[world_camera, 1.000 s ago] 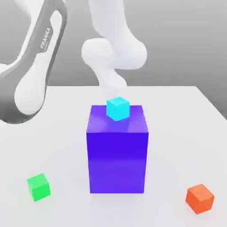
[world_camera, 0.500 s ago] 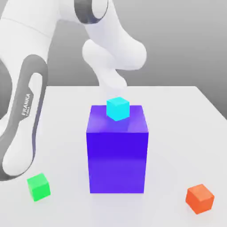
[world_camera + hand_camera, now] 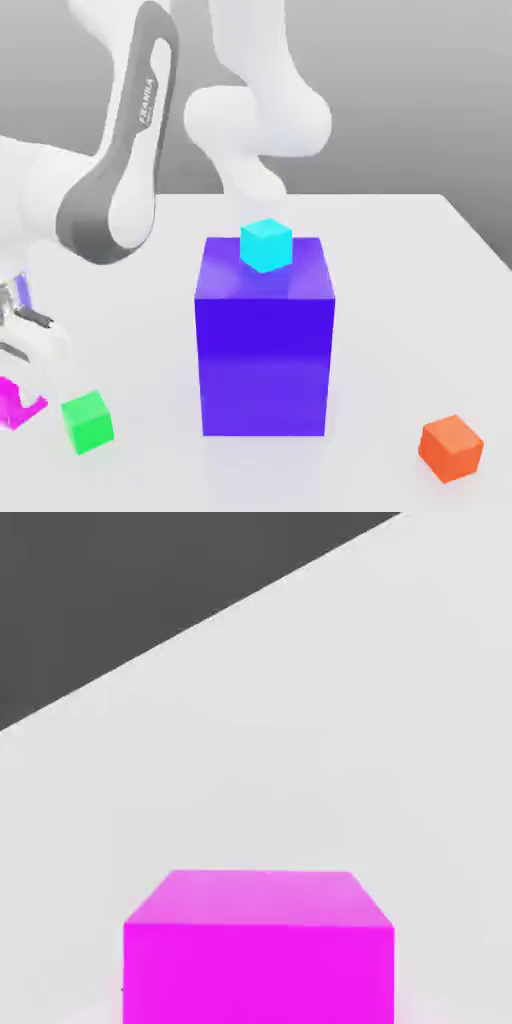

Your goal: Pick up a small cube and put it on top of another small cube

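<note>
The magenta cube (image 3: pixel 12 408) is sitting at the exterior view's left edge, in the near part of the scene, and this edge is cutting off some of it. It is lying at the tip end of the claw (image 3: pixel 22 390), between the two fingers, and the claw is pinching it. One pale finger is covering a part of the cube in the exterior view. In the hand view, the cube is showing its top and one upright side, very close to the camera. Whether it is touching the table (image 3: pixel 400 300) or hanging just above, I cannot tell.

Just beside the magenta cube, toward the exterior view's right, the green cube (image 3: pixel 88 422) is resting on the table. More to the right, the big blue block (image 3: pixel 264 360) is standing upright, well apart from the claw. On top of this block the cyan cube (image 3: pixel 266 246) is resting. The orange cube (image 3: pixel 451 448) is lying on the table near the exterior view's right edge, on the near side, well apart from the block.

The white arm (image 3: pixel 265 115) is rising behind the block, on the far side, and its front part is coming down at the exterior view's left toward the claw. In the hand view, a dark grey area (image 3: pixel 130 592) is showing beyond the slanting edge of the table.
</note>
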